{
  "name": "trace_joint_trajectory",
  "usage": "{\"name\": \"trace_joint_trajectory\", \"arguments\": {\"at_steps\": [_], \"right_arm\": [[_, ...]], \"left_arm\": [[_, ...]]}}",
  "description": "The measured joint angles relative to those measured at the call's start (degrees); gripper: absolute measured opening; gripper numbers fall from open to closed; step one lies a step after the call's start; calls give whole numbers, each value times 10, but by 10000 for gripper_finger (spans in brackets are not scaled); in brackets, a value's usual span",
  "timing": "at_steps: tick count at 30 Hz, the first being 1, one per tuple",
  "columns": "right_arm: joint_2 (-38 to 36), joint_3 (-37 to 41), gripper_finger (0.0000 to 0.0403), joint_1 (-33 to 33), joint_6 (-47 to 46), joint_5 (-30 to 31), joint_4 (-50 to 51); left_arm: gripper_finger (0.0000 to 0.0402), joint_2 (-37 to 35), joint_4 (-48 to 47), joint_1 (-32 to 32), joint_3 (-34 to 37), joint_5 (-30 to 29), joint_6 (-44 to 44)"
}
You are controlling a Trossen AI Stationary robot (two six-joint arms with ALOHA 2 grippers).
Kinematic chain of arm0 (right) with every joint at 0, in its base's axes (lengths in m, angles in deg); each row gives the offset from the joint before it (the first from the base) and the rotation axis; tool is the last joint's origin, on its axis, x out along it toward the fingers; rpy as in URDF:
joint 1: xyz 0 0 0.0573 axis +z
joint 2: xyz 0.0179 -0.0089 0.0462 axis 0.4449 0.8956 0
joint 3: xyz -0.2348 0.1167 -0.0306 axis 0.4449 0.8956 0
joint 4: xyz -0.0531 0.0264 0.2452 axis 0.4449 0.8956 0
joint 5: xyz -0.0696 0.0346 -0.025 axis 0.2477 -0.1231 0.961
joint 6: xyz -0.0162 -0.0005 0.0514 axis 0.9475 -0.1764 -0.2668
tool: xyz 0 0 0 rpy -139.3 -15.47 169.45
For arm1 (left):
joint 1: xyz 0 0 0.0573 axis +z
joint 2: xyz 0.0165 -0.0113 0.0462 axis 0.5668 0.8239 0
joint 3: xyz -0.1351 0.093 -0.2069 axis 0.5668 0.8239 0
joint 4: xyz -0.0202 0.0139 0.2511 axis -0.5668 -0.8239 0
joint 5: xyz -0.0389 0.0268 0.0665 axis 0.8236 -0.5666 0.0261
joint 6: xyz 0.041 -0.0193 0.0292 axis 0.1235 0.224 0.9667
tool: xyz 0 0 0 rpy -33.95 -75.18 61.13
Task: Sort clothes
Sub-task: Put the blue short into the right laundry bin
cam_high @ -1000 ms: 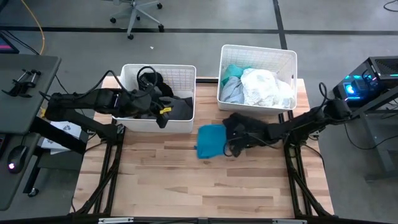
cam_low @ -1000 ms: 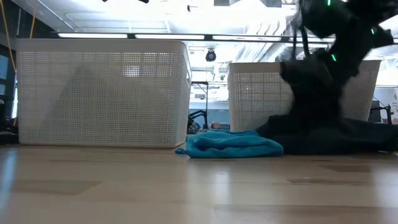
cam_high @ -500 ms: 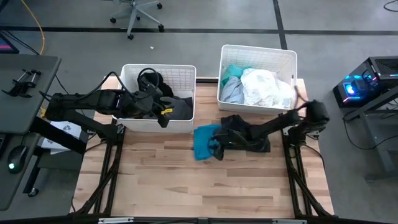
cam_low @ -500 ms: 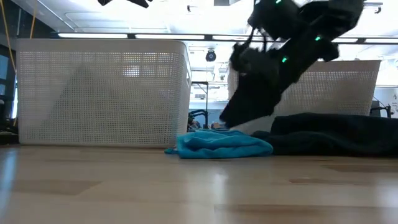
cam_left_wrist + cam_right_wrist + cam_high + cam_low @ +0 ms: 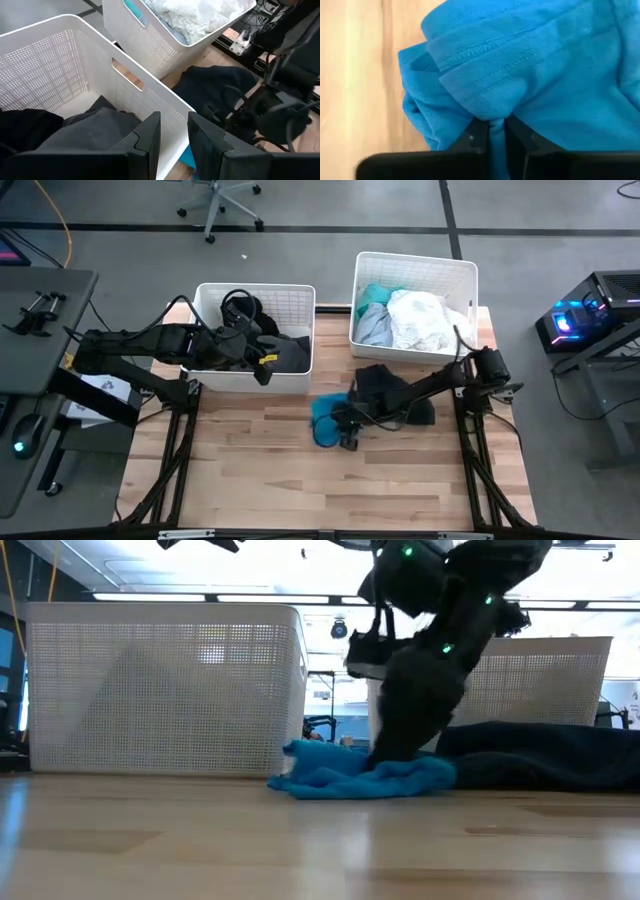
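Observation:
A bright blue garment (image 5: 324, 420) lies bunched on the table in front of the gap between the two baskets. My right gripper (image 5: 345, 430) is down on it, shut on a fold (image 5: 492, 117). To its right a black garment (image 5: 395, 392) lies flat on the wood, under my right arm. My left gripper (image 5: 262, 362) hangs over the near wall of the left basket (image 5: 255, 292), its fingers (image 5: 150, 135) a narrow gap apart with nothing between them. Dark clothes (image 5: 90, 127) lie in that basket. My right gripper pinches a raised fold of the blue garment (image 5: 492, 120) between its two fingers. The fingers slant down onto it from the table's right side (image 5: 390, 745). The garment rests on the table (image 5: 340, 778), bunched and slack around the pinch.
The right basket (image 5: 415, 262) at the far right holds white, teal and pale clothes. Bare wood (image 5: 300, 480) fills the near half of the table. My left arm's cable loops above black cloth in the left basket.
My right gripper has swept from above the black garment toward the table's left and near edge, dropped onto the blue garment and shut on it. The blue garment has been pushed leftward and bunched up from a flat spread.

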Motion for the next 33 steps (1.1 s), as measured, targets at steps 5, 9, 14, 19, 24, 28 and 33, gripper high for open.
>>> {"name": "trace_joint_trajectory", "arguments": {"at_steps": [5, 9, 14, 19, 24, 28, 33], "right_arm": [[-108, -41, 32, 0, 1, 38, 84], [-217, -85, 11, -3, 19, 63, 157], [-350, -156, 10, -28, 17, 240, 262], [-421, -200, 5, -125, -113, 384, 482], [-442, -167, 6, -297, -165, 300, 584], [-412, -100, 8, -415, -148, 146, 542], [-340, -50, 16, -489, -148, 72, 522]], "left_arm": [[85, 0, 0, 0, 0, -4, 0], [85, 0, 0, 0, 0, -10, 10], [85, 0, 4, 7, 0, -47, 54], [85, 0, 21, 47, 0, -60, 118], [85, 0, 42, 106, 0, 1, 172], [85, 0, 68, 154, 0, 74, 240], [85, 0, 82, 201, 0, 171, 295]]}}
